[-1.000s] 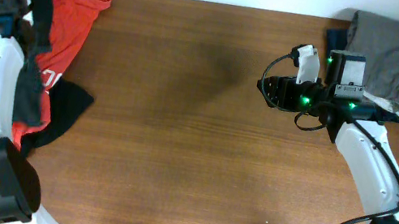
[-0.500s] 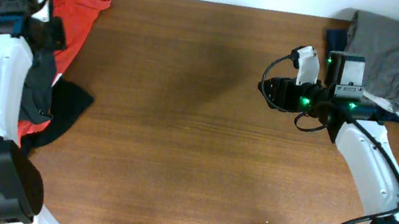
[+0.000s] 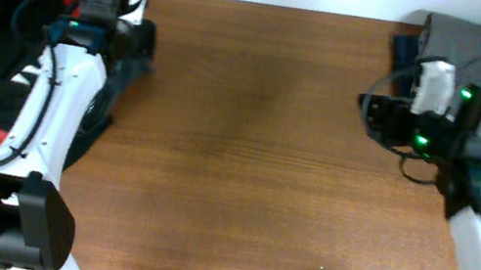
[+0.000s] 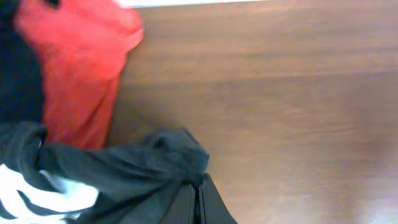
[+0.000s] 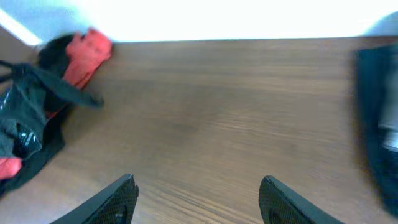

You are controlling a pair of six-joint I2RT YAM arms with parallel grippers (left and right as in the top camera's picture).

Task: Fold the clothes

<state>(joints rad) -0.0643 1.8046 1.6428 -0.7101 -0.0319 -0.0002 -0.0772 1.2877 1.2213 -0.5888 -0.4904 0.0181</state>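
The black T-shirt (image 4: 124,174), pinched in our left gripper (image 4: 196,198), hangs lifted over the red one (image 4: 81,74) at the left end of the table (image 3: 237,154), our right gripper (image 5: 198,186) gaping empty, so we judge separating underway, spreading flat next.

The overhead camera looks straight down on the whole wooden table (image 3: 247,156). The left wrist camera sits low and close over the black T-shirt (image 4: 124,174) and red T-shirt (image 4: 81,81) at its left end. The right wrist camera faces leftward across the wood from afar, sharing what seems the same heap, blurred.
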